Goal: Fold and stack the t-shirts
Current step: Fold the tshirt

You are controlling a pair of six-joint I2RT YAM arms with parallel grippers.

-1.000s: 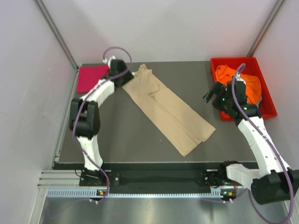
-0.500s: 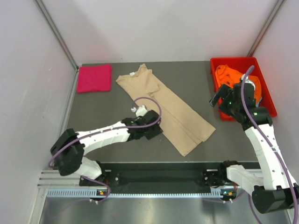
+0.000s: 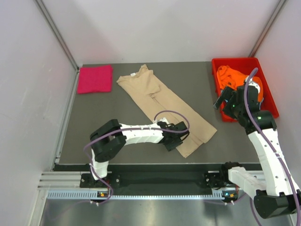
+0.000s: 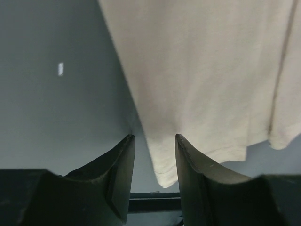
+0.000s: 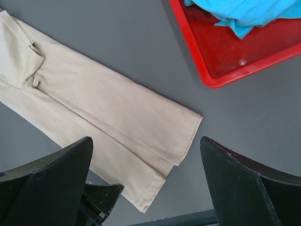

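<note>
Left arm is stretched low across the near side of the table point(image 3: 94, 122), and its pincer point(image 3: 175, 141) sits right at the near hem of the beige t-shirt point(image 3: 164, 103). In the left wrist view the pincer point(image 4: 154, 139) is spread a little. The fingers point(image 4: 120, 174) stand either side of the hem's left corner, and the edge of the beige cloth point(image 4: 202, 70) runs into the gap. There is no pinch on it.

The beige shirt lies flat as a long narrow strip, slanting from the far left, collar end with a small white label point(image 3: 133, 75), to the near right.

Over on the right, the right pincer point(image 3: 221, 99) hangs above the table just beside the red tray point(image 3: 235, 60). Its wrist view shows the pincer point(image 5: 146, 141) spread wide with nothing between the fingers point(image 5: 47, 179), looking down on the beige strip point(image 5: 103, 108) and a corner of the tray point(image 5: 211, 61).

The orange t-shirt point(image 3: 233, 75) is bunched in the tray's far end. The light blue t-shirt point(image 5: 240, 12) is crumpled in the tray too. The magenta-pink t-shirt point(image 3: 95, 79) rests folded in a neat square at the table's far left corner, well apart from both arms.
</note>
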